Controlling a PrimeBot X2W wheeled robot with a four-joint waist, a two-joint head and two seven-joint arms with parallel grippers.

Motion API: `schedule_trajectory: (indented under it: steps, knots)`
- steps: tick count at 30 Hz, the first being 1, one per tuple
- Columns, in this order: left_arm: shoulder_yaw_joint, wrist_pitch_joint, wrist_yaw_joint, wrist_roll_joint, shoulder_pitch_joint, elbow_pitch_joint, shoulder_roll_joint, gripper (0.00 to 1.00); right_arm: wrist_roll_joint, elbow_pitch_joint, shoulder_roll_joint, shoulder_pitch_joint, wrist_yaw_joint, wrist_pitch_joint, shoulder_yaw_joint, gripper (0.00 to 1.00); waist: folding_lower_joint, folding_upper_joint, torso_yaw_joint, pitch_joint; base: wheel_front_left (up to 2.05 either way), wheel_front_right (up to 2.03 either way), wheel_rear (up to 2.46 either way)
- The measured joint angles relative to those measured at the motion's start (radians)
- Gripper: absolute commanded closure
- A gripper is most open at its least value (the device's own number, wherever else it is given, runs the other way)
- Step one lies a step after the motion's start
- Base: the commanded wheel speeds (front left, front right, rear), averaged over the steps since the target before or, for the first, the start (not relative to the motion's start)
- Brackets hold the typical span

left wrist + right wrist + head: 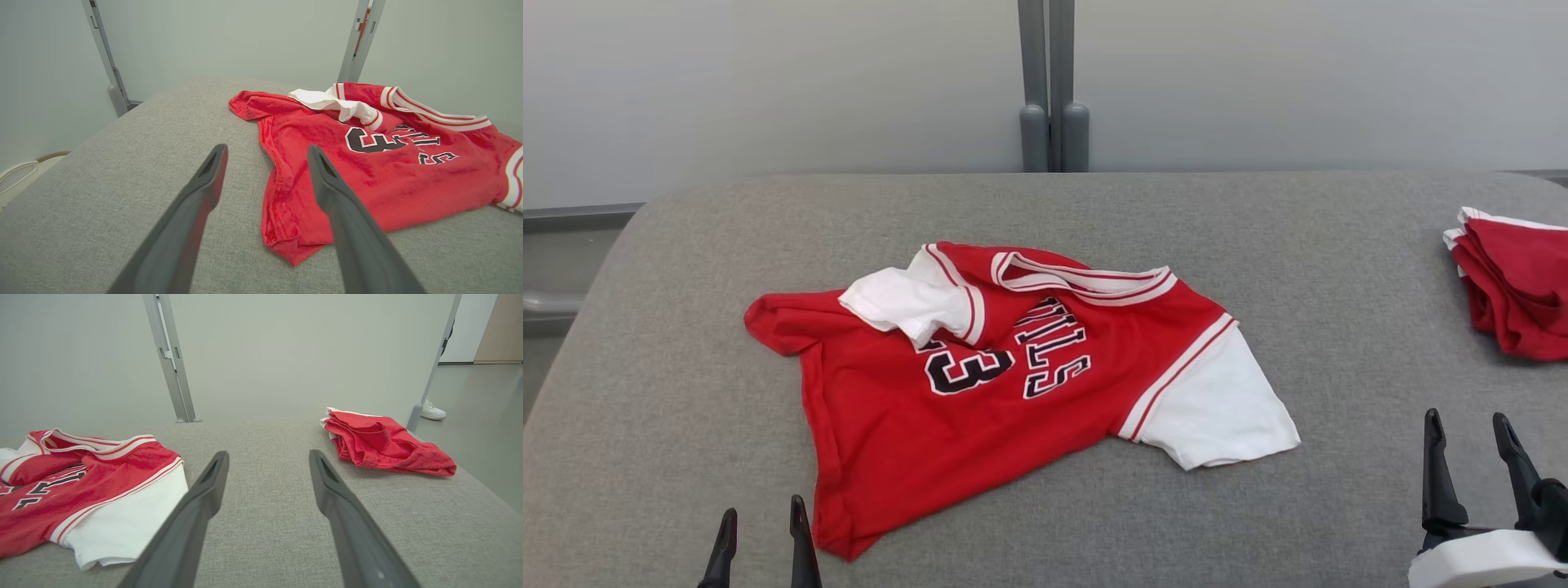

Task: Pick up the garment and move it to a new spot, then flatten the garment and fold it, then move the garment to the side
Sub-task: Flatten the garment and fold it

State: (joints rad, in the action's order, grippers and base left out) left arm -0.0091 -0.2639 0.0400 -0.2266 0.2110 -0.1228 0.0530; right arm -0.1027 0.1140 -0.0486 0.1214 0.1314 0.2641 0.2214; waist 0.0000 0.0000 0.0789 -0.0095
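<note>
a grey padded bench (1045, 212) spans the head view, with a pale wall behind it and a grey post (1052, 90) rising at its far edge. the jersey (915, 441) lies near the middle of the bench, a little to the robot's left, spread out but rumpled. it is red with white sleeves, dark lettering and a number 3 on the chest. one white sleeve lies flat on the robot's right side; the other is flopped over onto the chest, and the far left corner is bunched. a pile (1519, 286) of folded red cloth sits at the right edge of the bench, well apart from the jersey. the right gripper (1466, 416) hangs over bare bench between jersey and pile, fingers spread, holding nothing. the left gripper (762, 506) is just beside the jersey's near hem corner, fingers also spread and empty. in the right wrist view a white shoe (432, 412) stands on the floor beyond the bench.
</note>
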Motion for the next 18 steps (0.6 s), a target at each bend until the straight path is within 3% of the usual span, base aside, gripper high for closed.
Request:
schedule_trajectory:
  steps: [7, 18]
  knots:
    - [0.012, 0.0, -0.057, 0.054, 0.023, 0.024, -0.002, 0.0, 0.008, -0.008, 0.0, 0.008, 0.0, 0.0, -0.009, 0.0, 0.0, 0.0, 0.03, -0.03, 0.0, 0.0, 0.0]
    - [0.026, 0.0, -0.062, 0.035, 0.027, 0.018, -0.002, 0.0, 0.009, 0.001, 0.0, 0.014, 0.0, 0.0, -0.034, 0.0, 0.0, 0.0, 0.013, -0.034, 0.0, 0.0, 0.0]
